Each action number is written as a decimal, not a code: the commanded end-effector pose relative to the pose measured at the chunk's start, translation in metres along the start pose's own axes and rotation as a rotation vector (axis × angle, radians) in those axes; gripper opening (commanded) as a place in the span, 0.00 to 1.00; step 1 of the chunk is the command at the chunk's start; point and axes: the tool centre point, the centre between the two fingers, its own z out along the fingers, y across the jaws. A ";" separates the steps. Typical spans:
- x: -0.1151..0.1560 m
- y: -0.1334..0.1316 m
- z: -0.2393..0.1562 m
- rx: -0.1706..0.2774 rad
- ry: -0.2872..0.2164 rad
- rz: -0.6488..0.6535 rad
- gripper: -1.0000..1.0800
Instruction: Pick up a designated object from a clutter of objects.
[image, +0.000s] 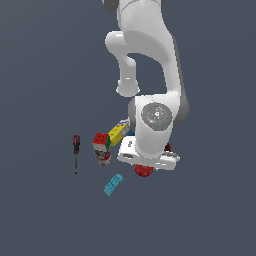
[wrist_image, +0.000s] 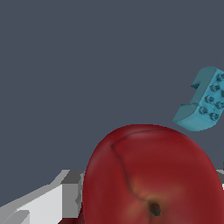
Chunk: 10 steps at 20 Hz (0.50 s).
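- Red and glossy, the apple fills the lower part of my wrist view, its dark dimple facing the camera, right at my gripper; a grey-white finger shows just beside it on one flank.
- Whether my fingers are pressed onto the apple or only standing beside it I cannot tell: the second finger is mostly hidden behind the fruit, and no contact line shows.
- Going from the exterior view's left to its right: one screwdriver with a red-and-black handle, lying apart from the rest; one multicoloured cube sitting on a can; one yellow box tilted against them; one cyan block lower down; then the apple peeking out under my hand.
- A sliver of dark red shows at my hand's far side; I cannot tell what it is.
- My white arm covers most of the apple in the exterior view, while the wrist view shows it nearly whole.
- Only the wrist view shows the studs on the cyan block, near the apple but apart from it.
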 end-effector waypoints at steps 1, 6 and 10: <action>-0.006 -0.003 -0.026 0.001 0.004 0.000 0.00; -0.022 -0.010 -0.082 0.001 0.004 0.000 0.00; -0.035 -0.015 -0.130 0.000 0.004 0.000 0.00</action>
